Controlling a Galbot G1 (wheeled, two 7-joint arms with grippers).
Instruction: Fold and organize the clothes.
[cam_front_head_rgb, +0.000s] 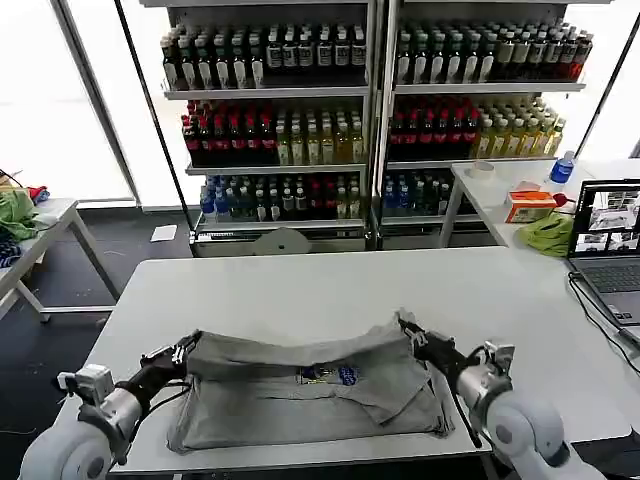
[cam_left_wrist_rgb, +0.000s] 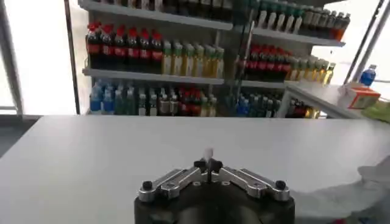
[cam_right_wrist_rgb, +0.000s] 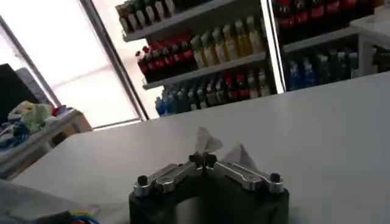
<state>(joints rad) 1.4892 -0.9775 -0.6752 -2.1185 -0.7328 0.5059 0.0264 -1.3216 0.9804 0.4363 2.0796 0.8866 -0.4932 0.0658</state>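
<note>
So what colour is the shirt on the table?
Light grey shirt, small multicolour chest print; head view.

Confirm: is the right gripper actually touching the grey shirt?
Touching. In the right wrist view, the right gripper is shut with a fold of the grey shirt pinched between its fingertips; the head view shows it at the shirt's raised corner.

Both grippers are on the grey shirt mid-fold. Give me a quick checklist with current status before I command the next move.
1. Left gripper shut on the grey shirt at its left edge: ok; the left wrist view shows it closed with a sliver of cloth pinched.
2. Right gripper shut on the shirt's right corner: ok; cloth pokes out between its tips.
3. Both held edges at matching height: ok, roughly level.
4. Cloth between grippers taut: not ok, it sags and wrinkles.
5. White table beyond the shirt free for laying down: ok.
6. Laptop and cables clear of the right arm: ok.
</note>
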